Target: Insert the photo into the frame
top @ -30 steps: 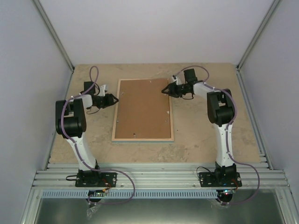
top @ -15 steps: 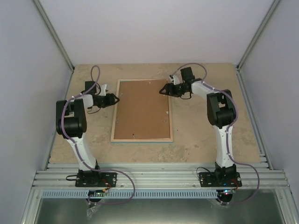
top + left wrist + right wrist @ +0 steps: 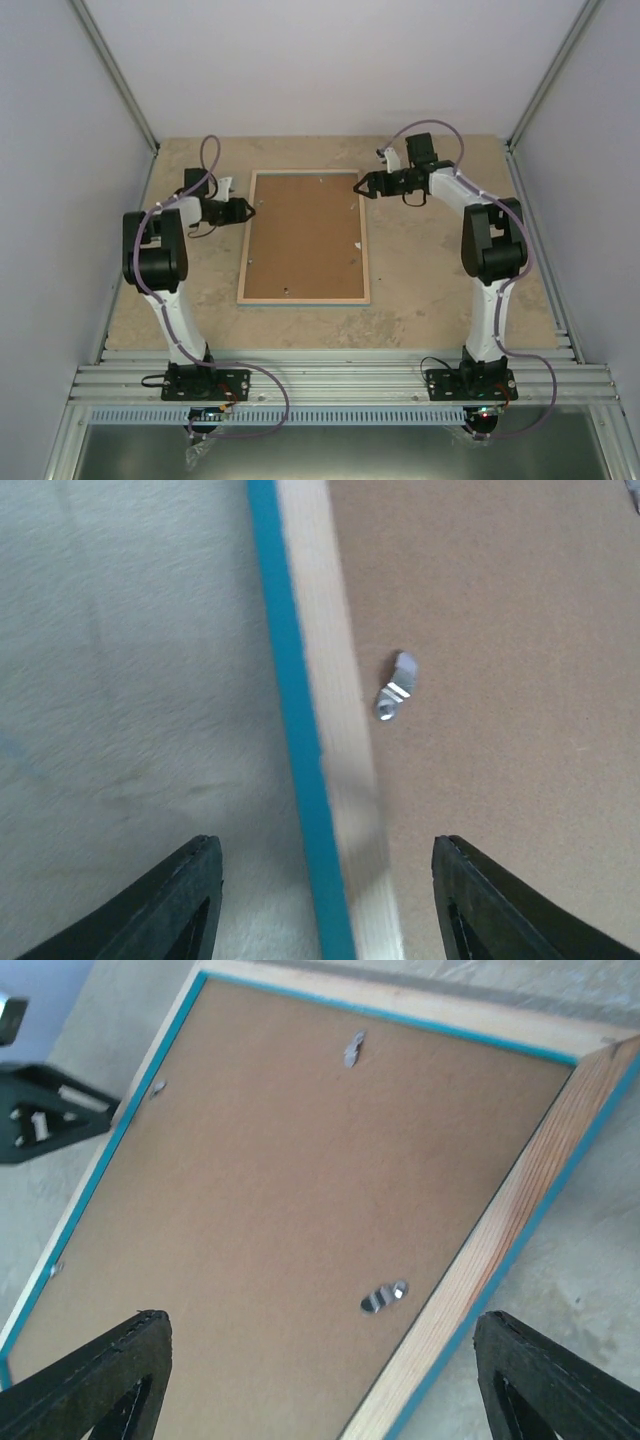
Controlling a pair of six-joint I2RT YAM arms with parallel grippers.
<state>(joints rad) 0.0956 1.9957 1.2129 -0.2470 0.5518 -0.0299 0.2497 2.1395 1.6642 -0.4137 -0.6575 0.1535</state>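
Two open, empty claws flank the frame (image 3: 303, 298): left gripper (image 3: 247, 212) over its left rail, right gripper (image 3: 359, 187) by its far-right corner. I read its long axis as near-to-far.

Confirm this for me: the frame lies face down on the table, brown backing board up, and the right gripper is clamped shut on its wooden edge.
Wrong on the grip. The right wrist view shows the right gripper open, fingers spread wide over the frame, holding nothing. The frame does lie face down on the table, brown backing board up.
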